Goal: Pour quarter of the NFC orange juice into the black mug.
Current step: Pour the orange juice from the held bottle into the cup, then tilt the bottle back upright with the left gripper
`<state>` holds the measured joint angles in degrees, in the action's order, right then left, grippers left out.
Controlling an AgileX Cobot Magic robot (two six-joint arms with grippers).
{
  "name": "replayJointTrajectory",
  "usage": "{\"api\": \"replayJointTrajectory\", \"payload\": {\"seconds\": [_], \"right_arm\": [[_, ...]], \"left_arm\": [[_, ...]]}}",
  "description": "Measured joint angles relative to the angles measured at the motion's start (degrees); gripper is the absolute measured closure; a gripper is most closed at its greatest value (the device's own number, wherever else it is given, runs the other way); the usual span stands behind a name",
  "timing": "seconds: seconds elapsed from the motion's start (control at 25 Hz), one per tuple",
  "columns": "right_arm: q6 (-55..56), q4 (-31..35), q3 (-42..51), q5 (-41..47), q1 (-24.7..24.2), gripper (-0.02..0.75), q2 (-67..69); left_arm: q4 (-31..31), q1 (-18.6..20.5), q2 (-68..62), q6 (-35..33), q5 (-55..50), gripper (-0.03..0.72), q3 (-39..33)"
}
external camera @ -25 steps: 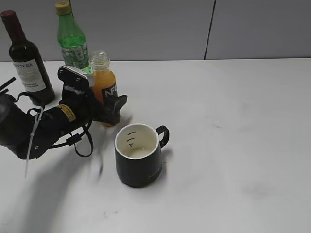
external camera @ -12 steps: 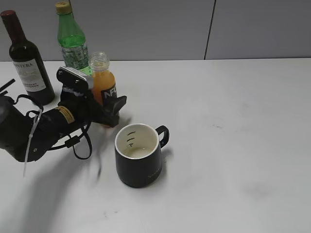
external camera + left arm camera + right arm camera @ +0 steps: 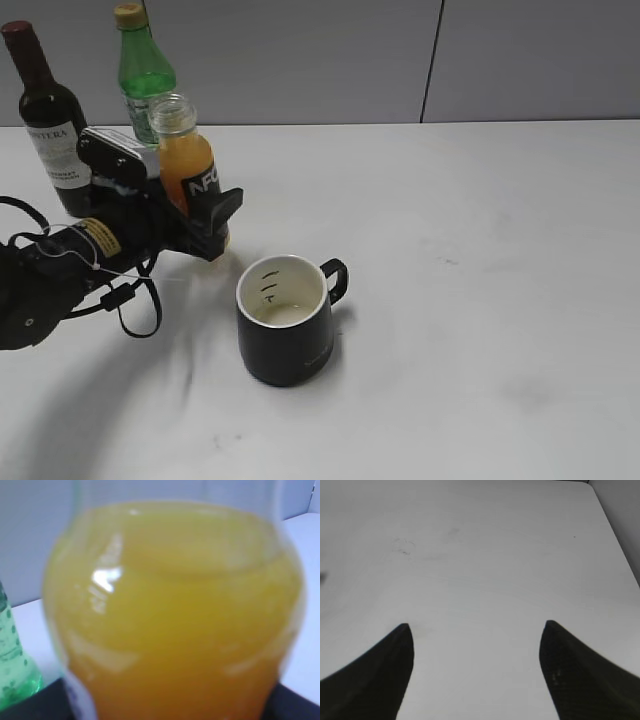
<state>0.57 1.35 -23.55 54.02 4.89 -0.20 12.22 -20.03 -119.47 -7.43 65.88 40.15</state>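
The NFC orange juice bottle [image 3: 186, 165] is uncapped, nearly full and upright, lifted off the table left of and behind the black mug. My left gripper [image 3: 196, 208] is shut on its lower body. In the left wrist view the orange liquid [image 3: 175, 615] fills the middle of the frame, and the dark jaws show at both lower corners. The black mug [image 3: 286, 320] stands on the white table in front of it, handle to the right, with a white inside, small black marks and a little pale liquid at the bottom. My right gripper [image 3: 476, 630] is open over bare table and does not show in the exterior view.
A dark wine bottle [image 3: 50, 120] and a green bottle with a yellow cap [image 3: 143, 75] stand at the back left, close behind the left arm. The green bottle also shows in the left wrist view [image 3: 12, 665]. A grey wall runs behind the white table [image 3: 480, 260].
My left gripper has lifted the juice bottle up and to the left, away from the mug. The mug has not moved.
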Motion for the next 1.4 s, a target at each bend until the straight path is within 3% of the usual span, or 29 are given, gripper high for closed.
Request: {"api": "replayJointTrajectory", "payload": {"seconds": [0.36, 0.76, 1.12, 1.4], "right_arm": [[0.0, 0.0, 0.0, 0.0, 0.0, 0.143, 0.0], [0.0, 0.0, 0.0, 0.1, 0.0, 0.143, 0.0], [0.0, 0.0, 0.0, 0.1, 0.0, 0.143, 0.0], [0.0, 0.0, 0.0, 0.1, 0.0, 0.143, 0.0]], "left_arm": [[0.0, 0.1, 5.2, -0.9, 0.8, 0.218, -6.1], [2.1, 0.1, 6.0, -3.4, 0.9, 0.218, -7.5], [2.1, 0.1, 6.0, -12.8, 0.9, 0.218, -7.5], [2.2, 0.1, 6.0, -25.0, 0.9, 0.218, -7.5]]}}
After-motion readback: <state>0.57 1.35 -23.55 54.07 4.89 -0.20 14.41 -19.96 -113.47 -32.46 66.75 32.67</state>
